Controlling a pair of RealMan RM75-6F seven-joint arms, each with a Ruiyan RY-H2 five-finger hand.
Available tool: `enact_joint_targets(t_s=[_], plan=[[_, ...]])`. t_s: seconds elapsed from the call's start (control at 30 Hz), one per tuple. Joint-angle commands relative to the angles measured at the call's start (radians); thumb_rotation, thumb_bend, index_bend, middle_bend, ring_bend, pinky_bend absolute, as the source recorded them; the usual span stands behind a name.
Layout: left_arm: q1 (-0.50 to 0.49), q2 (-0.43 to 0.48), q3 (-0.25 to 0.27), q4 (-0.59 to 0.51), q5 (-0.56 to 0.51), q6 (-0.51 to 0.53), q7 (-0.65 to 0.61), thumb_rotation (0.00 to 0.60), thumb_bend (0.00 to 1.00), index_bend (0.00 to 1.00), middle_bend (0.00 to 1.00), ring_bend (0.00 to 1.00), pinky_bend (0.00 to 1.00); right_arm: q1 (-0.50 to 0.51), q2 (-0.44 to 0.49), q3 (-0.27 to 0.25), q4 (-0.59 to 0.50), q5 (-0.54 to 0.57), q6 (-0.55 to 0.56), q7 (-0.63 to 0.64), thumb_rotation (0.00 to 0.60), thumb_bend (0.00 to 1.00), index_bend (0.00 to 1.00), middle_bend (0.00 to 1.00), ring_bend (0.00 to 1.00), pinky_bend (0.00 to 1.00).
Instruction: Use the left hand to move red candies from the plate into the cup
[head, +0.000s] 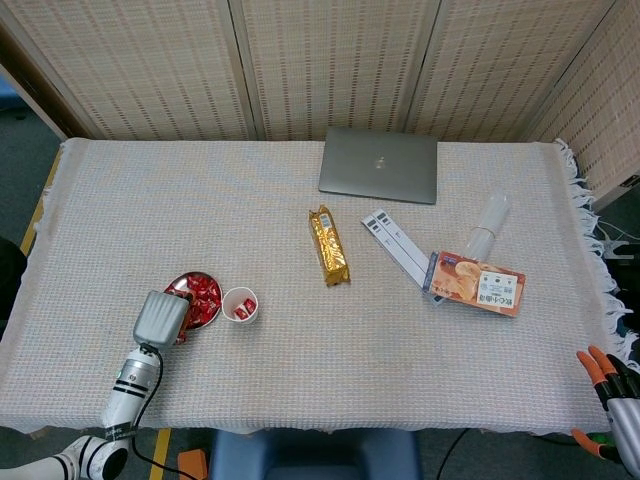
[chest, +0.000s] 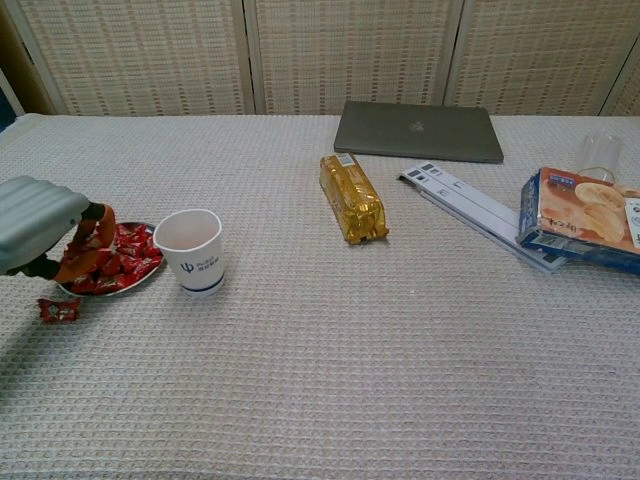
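Furthest left, the left hand (chest: 40, 237) hangs over the near-left edge of the plate (chest: 140, 283), its grey back up and its orange-tipped fingers (chest: 88, 250) curled downward onto the red candies (chest: 118, 262); whether they actually grip a candy I cannot tell. One loose candy (chest: 59, 310) lies on the cloth-covered bench (chest: 330, 370) just in front of the plate, apart from it. Just right of the plate, nearly touching it, stands the white paper cup (chest: 190, 250), upright, and the head view shows a few red candies already inside it (head: 241, 308). Toward the middle of the bench a gold snack packet (chest: 351, 197) lies lengthwise, and behind it, near the far edge, sits a closed grey laptop (chest: 417, 130). Right of the packet a long white strip-like box (chest: 482, 212) lies at a slant, its lower end tucked against an orange-and-blue biscuit box (chest: 583, 219). A clear plastic cup (head: 489, 222) lies on its side just behind that box. At the far right, off the near corner of the bench, the right hand (head: 612, 394) shows only in the head view, orange-tipped fingers spread and holding nothing.
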Motion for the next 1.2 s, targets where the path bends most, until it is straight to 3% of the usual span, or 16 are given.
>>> enact_joint_targets(t_s=[0.03, 0.33, 0.57, 0.83, 1.2], plan=[[0.006, 0.034, -0.005, -0.055, 0.020, 0.030, 0.006, 0.600, 0.74, 0.74, 0.77, 0.71, 1.00, 0.001, 0.001, 0.000, 0.000, 0.000, -0.001, 0.001, 0.600, 0.04, 0.00, 0.00, 0.00, 0.13], [-0.003, 0.115, -0.039, -0.286, 0.074, 0.096, 0.061, 0.600, 0.73, 0.74, 0.78, 0.71, 1.00, 0.001, 0.002, -0.001, 0.001, -0.003, 0.001, 0.008, 0.600, 0.04, 0.00, 0.00, 0.00, 0.14], [-0.059, 0.062, -0.056, -0.353, 0.094, 0.058, 0.169, 0.600, 0.72, 0.73, 0.77, 0.71, 1.00, 0.001, 0.006, -0.002, 0.002, -0.005, 0.002, 0.016, 0.600, 0.04, 0.00, 0.00, 0.00, 0.14], [-0.100, -0.022, -0.051, -0.308, 0.081, 0.003, 0.245, 0.600, 0.62, 0.52, 0.63, 0.68, 1.00, -0.006, 0.012, -0.001, 0.009, -0.005, 0.018, 0.038, 0.600, 0.04, 0.00, 0.00, 0.00, 0.14], [-0.115, -0.031, -0.050, -0.275, 0.046, -0.037, 0.253, 0.600, 0.50, 0.27, 0.44, 0.61, 1.00, -0.005, 0.013, -0.001, 0.011, -0.005, 0.017, 0.043, 0.600, 0.04, 0.00, 0.00, 0.00, 0.14]])
